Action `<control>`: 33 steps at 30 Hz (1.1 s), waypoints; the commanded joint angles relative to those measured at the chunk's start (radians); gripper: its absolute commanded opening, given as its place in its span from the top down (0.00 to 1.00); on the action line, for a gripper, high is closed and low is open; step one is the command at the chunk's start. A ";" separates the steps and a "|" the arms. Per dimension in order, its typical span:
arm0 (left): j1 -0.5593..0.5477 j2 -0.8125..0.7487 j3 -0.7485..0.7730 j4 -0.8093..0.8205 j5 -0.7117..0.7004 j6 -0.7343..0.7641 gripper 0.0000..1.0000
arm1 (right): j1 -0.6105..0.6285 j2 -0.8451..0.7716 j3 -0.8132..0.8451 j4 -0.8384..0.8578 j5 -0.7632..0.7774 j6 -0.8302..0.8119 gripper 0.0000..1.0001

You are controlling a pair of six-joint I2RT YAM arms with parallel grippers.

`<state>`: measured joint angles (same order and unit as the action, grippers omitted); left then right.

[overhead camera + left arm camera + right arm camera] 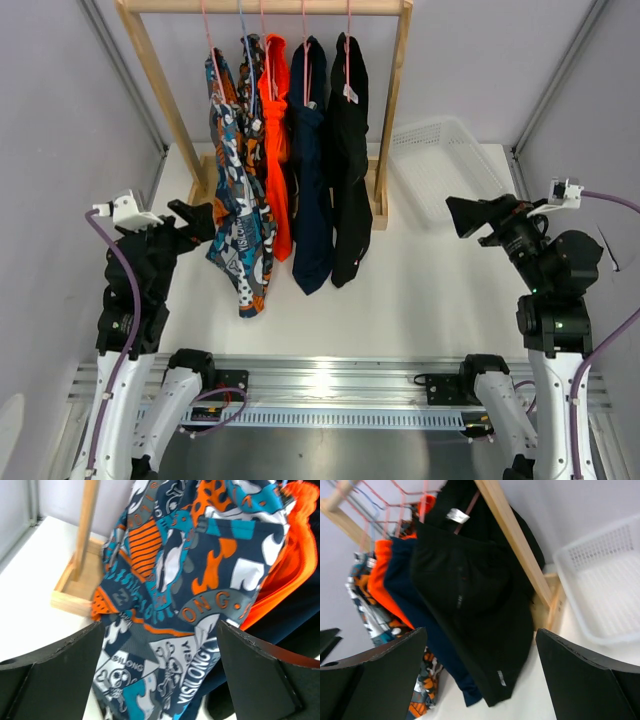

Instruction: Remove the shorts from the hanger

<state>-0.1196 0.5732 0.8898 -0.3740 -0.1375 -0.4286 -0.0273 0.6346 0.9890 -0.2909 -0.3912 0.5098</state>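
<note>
Right now my left tool [203, 222] stands wide open with nothing between its fingers. Just ahead of it, filling the gap in its wrist view, hangs the teal-orange-white graphic pair [240, 235]. My right tool [455, 217] is spread just as wide and is also bare, hovering apart from the clothes. Straight ahead of it is the black pair [350, 170], with the navy pair [310, 200] just beyond.

All five pairs of shorts are up on the wooden rack [270, 6], packed side by side and touching. Going away from my left tool they run: the graphic pair, the camouflage pair [252, 60] tucked mostly behind it, the bright orange pair [275, 130], the navy, then the black. I count five hanger hooks [303, 40] over the top bar.

The rack's left post [165, 100] and its foot block stand farther back than my left tool, beside the graphic pair. The right post [395, 110] stands just beside the black pair, on my right tool's side. One white basket [450, 160] lies farther back than that tool on the worktop [430, 290].
</note>
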 commanded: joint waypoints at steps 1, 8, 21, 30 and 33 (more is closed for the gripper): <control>0.003 -0.002 0.029 -0.106 -0.030 0.070 0.01 | 0.004 0.011 0.083 0.020 -0.052 0.022 0.01; 0.003 0.007 0.048 -0.105 -0.042 0.163 0.01 | 0.059 0.232 0.360 0.010 -0.015 -0.039 0.00; -0.006 0.164 0.383 -0.183 0.094 0.140 0.01 | 0.622 0.927 1.274 -0.306 0.682 -0.427 0.01; -0.139 0.682 1.086 -0.315 0.320 0.071 0.01 | 0.664 0.736 0.828 -0.136 0.736 -0.340 0.01; -0.247 0.865 1.259 -0.335 0.325 0.077 0.01 | 0.688 0.598 0.607 -0.114 0.758 -0.283 0.01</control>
<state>-0.2920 1.2583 2.0724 -0.6289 0.1150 -0.3336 0.6415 1.3590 1.7123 -0.4618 0.3084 0.1650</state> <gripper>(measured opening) 0.994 0.993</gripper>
